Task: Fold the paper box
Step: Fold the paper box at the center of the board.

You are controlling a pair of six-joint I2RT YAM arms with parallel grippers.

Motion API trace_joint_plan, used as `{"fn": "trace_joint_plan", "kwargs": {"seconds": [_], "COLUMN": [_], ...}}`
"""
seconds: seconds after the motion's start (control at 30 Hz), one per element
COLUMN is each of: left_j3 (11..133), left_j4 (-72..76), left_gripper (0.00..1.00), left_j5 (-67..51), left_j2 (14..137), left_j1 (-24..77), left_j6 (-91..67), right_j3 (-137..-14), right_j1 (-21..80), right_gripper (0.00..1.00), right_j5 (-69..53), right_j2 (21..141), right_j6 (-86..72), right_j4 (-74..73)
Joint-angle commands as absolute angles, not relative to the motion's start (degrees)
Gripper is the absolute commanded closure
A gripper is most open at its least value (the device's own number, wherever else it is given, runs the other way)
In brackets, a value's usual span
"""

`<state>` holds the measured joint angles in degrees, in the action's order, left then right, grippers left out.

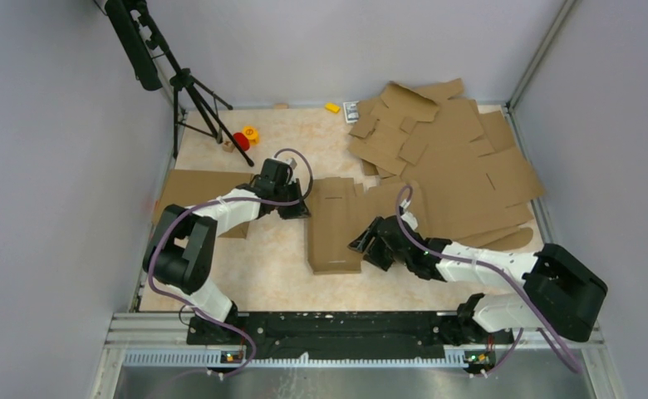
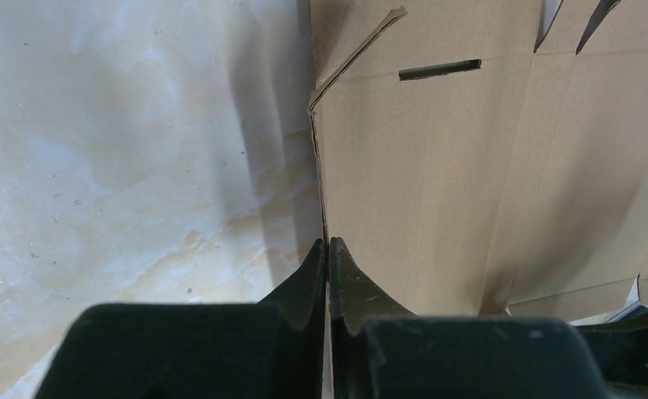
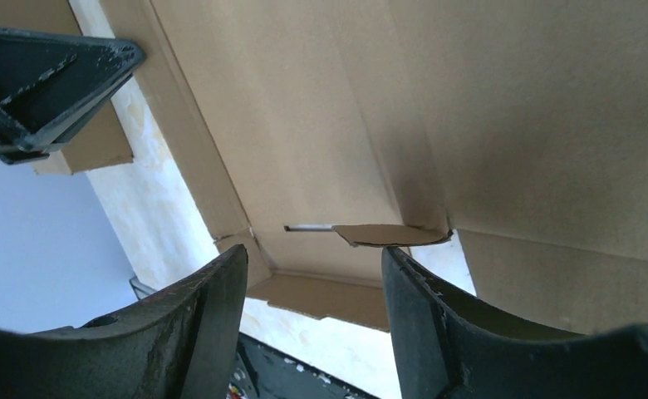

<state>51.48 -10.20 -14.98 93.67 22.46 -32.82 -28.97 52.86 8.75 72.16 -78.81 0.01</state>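
The paper box (image 1: 334, 229) is a brown cardboard blank lying mid-table, partly flat. My left gripper (image 1: 297, 208) is at its left edge. In the left wrist view that gripper (image 2: 327, 243) is shut on the thin edge of a raised side panel of the paper box (image 2: 437, 166), which has a slot (image 2: 439, 70) further along. My right gripper (image 1: 362, 246) hovers at the blank's right side. In the right wrist view it (image 3: 314, 253) stands open with nothing between its fingers, facing the paper box (image 3: 304, 108) and a small curved tab (image 3: 391, 234) just beyond the tips.
A heap of loose cardboard blanks (image 1: 458, 158) fills the back right, reaching the box's far corner. Another flat sheet (image 1: 189, 195) lies under the left arm. A tripod (image 1: 198, 100), red and yellow small parts (image 1: 245, 138) and a yellow block (image 1: 331, 107) sit at the back.
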Motion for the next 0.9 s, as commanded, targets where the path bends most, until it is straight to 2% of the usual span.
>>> {"fn": "trace_joint_plan", "kwargs": {"seconds": [0.0, 0.4, 0.63, 0.87], "left_j3": [51.57, 51.79, 51.69, 51.72], "left_j4": [-7.73, -7.82, -7.92, -8.08], "left_gripper": [1.0, 1.0, 1.0, 1.0], "left_j5": [-16.02, -16.63, -16.65, -16.44], "left_j2": [93.95, 94.13, 93.86, 93.65], "left_j1": [22.35, 22.38, 22.35, 22.34], "left_j6": [-31.73, -31.64, -31.56, -31.46], "right_j3": [-30.65, -31.1, -36.5, -38.19], "right_j1": [50.78, 47.73, 47.45, 41.83], "right_gripper": [0.41, 0.42, 0.42, 0.37], "right_j5": [9.75, 8.49, 10.06, 4.59], "right_j2": [73.65, 79.96, 76.03, 67.05], "right_j6": [-76.51, -72.02, -63.71, -50.49], "right_j4": [0.49, 1.69, -4.88, -8.17]}}
